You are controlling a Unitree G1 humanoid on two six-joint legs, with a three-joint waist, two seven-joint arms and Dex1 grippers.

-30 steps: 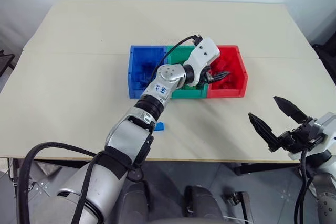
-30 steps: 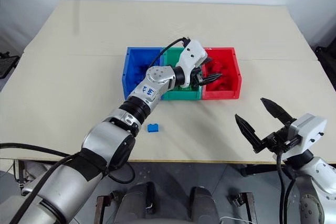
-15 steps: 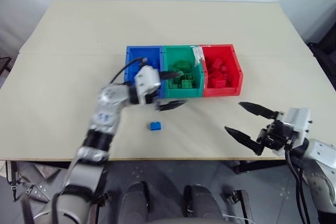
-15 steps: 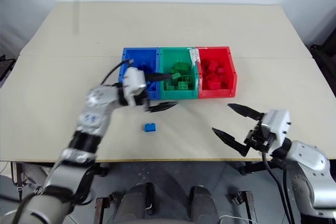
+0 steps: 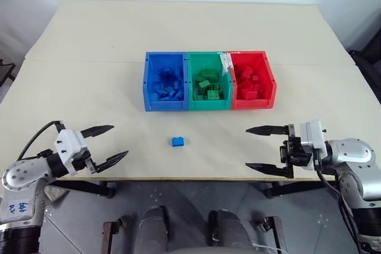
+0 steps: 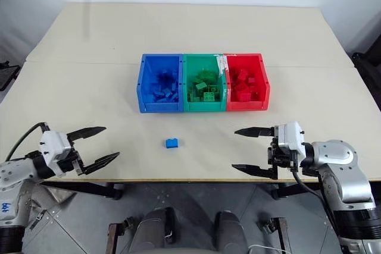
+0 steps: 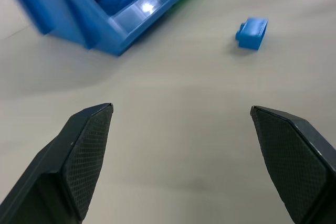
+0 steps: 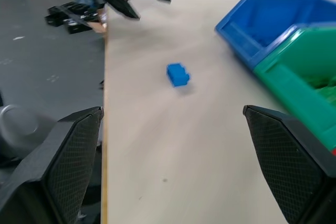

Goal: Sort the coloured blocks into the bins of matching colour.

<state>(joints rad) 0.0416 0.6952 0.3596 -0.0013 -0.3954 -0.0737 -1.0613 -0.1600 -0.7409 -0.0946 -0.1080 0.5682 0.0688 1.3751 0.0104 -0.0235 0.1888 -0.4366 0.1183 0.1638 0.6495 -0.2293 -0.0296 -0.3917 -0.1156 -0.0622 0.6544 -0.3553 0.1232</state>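
Soft, even, bright light falls over the pale table (image 5: 89, 81), with only faint shadows under the bins (image 5: 209, 80). A glare patch shines on the blue bin's wall (image 7: 149, 4) in the left wrist view. The right wrist view is slightly blurred.

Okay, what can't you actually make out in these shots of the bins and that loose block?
- Blue bin: left wrist view, blurred and cut off by the frame edge; contents unreadable.
- Green bin: right wrist view, cut off by the edge.
- Block counts inside the bins: head views, too small and jumbled.
- Blue block: studs too small to count.
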